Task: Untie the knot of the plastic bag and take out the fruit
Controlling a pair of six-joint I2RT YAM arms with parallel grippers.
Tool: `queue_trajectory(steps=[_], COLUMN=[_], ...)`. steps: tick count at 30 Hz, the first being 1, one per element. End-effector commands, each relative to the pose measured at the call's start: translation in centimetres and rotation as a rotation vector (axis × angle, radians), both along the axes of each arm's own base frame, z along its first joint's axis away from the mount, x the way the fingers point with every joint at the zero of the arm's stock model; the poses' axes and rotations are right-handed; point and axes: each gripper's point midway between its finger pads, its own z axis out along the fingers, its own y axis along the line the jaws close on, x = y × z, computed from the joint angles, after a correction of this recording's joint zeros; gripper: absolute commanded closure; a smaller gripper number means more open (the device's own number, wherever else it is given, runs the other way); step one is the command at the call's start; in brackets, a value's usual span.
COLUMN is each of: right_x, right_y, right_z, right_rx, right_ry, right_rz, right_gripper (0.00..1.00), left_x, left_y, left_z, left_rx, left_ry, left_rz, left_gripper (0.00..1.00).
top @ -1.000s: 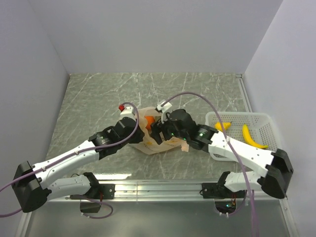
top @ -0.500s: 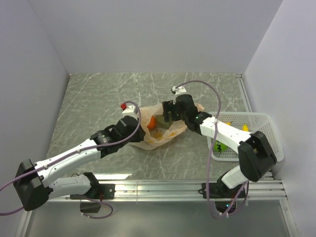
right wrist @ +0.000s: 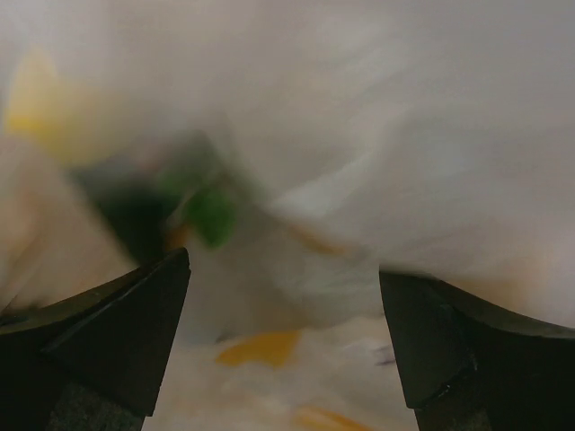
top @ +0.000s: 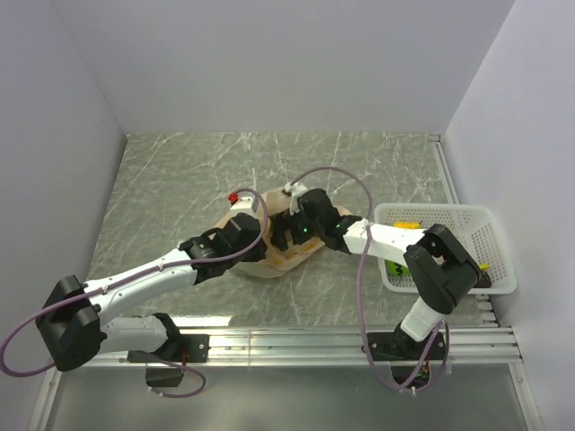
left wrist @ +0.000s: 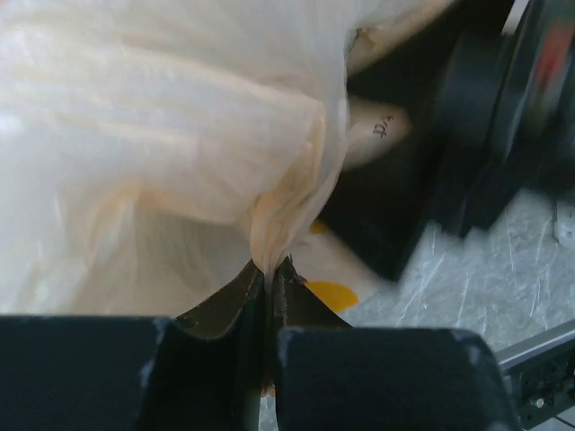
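Note:
The pale orange plastic bag [top: 269, 262] lies crumpled at the table's middle, mostly covered by both grippers. My left gripper [top: 254, 235] is shut on a pinched fold of the plastic bag [left wrist: 171, 153], its jaws [left wrist: 269, 274] tight together on the film. My right gripper [top: 286, 235] is open and pushed into the bag's mouth; its view is blurred, showing pale film [right wrist: 404, 135], a green fruit [right wrist: 208, 215] and a yellow-orange patch [right wrist: 260, 346] between the wide-apart fingers [right wrist: 126, 332]. The knot does not show.
A white mesh basket [top: 446, 247] stands at the right and holds yellow fruit [top: 406, 225]; the right arm's forearm crosses its near left corner. Grey walls close in the left, back and right sides.
The right gripper stayed over the bag, then came down into the bag's mouth. The left gripper shifted slightly right, still holding the bag. The bag looks flatter.

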Motion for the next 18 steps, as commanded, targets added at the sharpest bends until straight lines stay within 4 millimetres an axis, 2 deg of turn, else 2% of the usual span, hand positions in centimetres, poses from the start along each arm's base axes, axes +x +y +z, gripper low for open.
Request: queue_trajectory(steps=[1, 2, 4, 9, 12, 13, 15, 18], right_x=[-7.6, -8.7, -9.5, -4.0, -1.1, -0.3, 0.9, 2.0], right_y=[3.4, 3.6, 3.0, -1.8, -4.0, -4.3, -4.7, -3.3], right_z=[3.2, 4.9, 5.4, 5.9, 6.1, 6.5, 6.0, 7.0], right_rx=[0.089, 0.114, 0.097, -0.037, -0.095, -0.115, -0.150, -0.110], right_ry=[0.046, 0.022, 0.022, -0.121, -0.190, -0.218, -0.218, -0.247], right_rz=[0.283, 0.325, 0.329, 0.024, -0.080, -0.082, -0.089, -0.070], right_gripper=[0.08, 0.08, 0.09, 0.10, 0.18, 0.24, 0.28, 0.29], left_x=[1.0, 1.0, 0.9, 0.7, 0.6, 0.5, 0.6, 1.0], left_y=[0.3, 0.5, 1.1, 1.7, 2.0, 2.1, 2.3, 2.7], left_z=[1.5, 1.5, 1.3, 1.7, 1.9, 1.9, 2.0, 2.1], left_rx=[-0.018, -0.015, -0.005, -0.013, -0.015, -0.010, -0.004, 0.012], left_ry=[-0.067, -0.071, -0.075, -0.086, -0.091, -0.091, -0.095, -0.106], left_rz=[0.030, 0.036, 0.048, 0.061, 0.064, 0.064, 0.072, 0.094], left_gripper=[0.88, 0.88, 0.88, 0.87, 0.86, 0.86, 0.85, 0.84])
